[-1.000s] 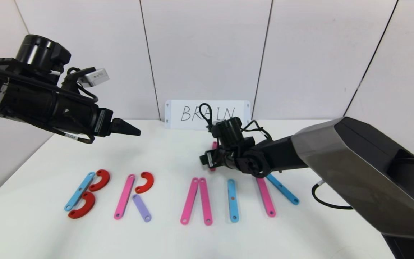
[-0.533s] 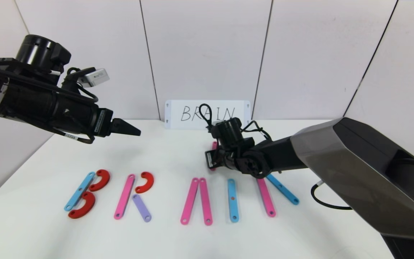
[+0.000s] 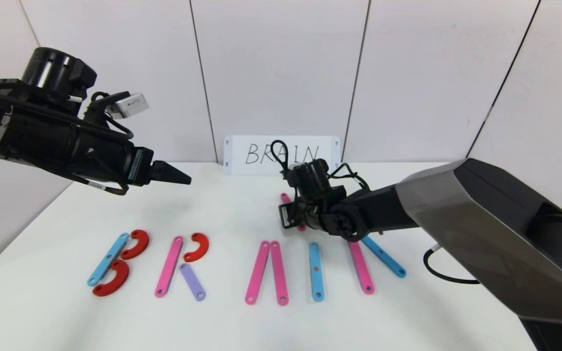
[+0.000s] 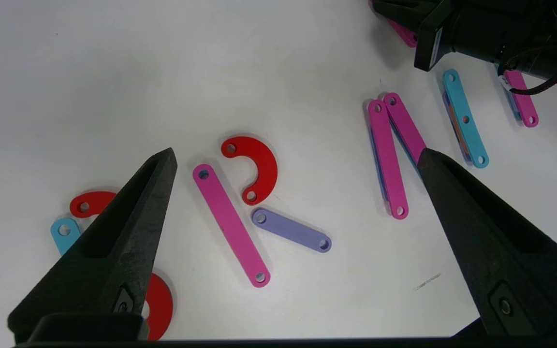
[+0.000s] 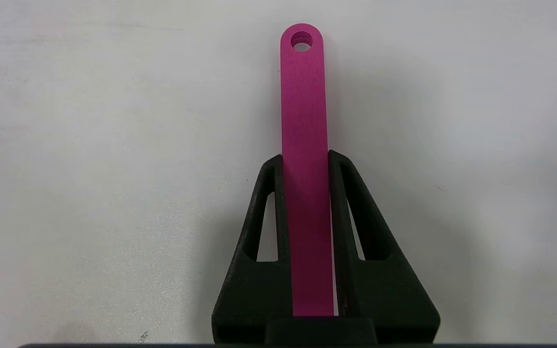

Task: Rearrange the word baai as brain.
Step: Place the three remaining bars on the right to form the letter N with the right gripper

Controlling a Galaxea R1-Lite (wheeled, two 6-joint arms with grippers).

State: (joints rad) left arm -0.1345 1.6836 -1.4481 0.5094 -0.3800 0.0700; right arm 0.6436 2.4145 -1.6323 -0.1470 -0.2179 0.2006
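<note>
One pink strip [image 5: 305, 145], clamped between the right gripper [image 5: 305, 162] fingers, behind the row of letters [image 3: 242, 265] (B, R, partial A, I, N). Left gripper [image 4: 298, 159]: raised, jaws apart.

pink strip [image 5: 306, 145]: plain magenta, held in black right gripper [image 5: 306, 159] | B [image 3: 115, 263]: blue bar, red curves | R [image 3: 182, 265]: pink bar, red curve, purple leg | card [image 3: 281, 154]: white, black handwriting | table [image 3: 66, 321]: white
</note>
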